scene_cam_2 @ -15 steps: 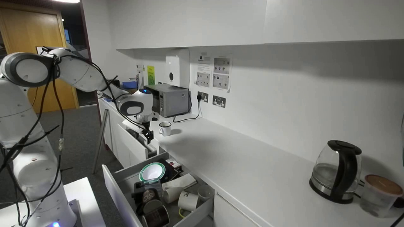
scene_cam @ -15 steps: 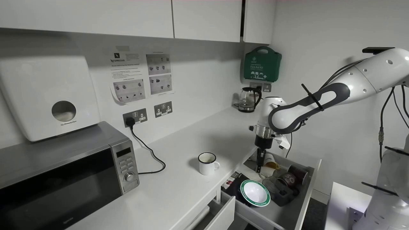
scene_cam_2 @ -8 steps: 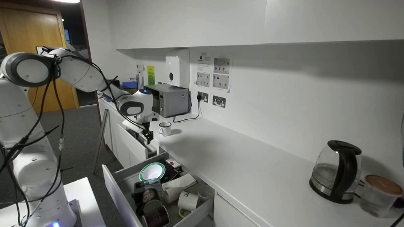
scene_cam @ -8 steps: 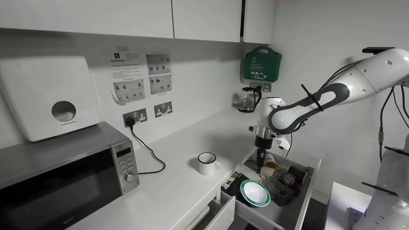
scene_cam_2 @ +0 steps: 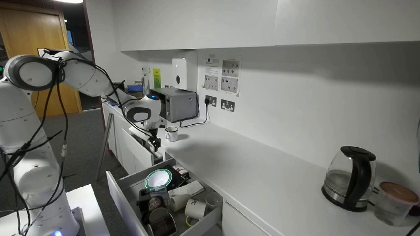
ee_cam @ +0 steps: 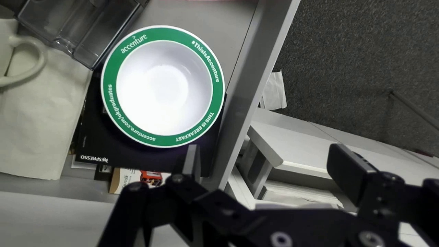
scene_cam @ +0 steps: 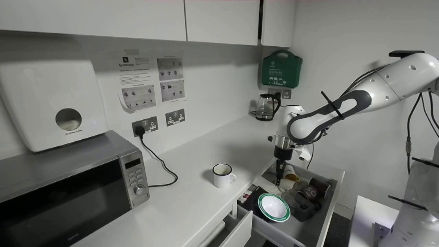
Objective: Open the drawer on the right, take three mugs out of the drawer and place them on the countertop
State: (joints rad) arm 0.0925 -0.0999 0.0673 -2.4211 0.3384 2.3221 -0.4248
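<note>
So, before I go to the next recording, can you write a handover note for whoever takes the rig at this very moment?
Gripper: open, holding nothing, in the air near the front edge of the countertop.
Things: the drawer stands open; in it are a cream mug, a white-and-yellow mug, a dark mug and a green-rimmed bowl, among other items. A black-rimmed white mug stands upright on the countertop.
Done: drawer open; one mug on the countertop, presumably from the drawer.
Left: if that one counts, two more mugs to take out.

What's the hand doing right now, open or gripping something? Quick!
Hand: open, jaws spread wide apart, holding nothing.
</note>
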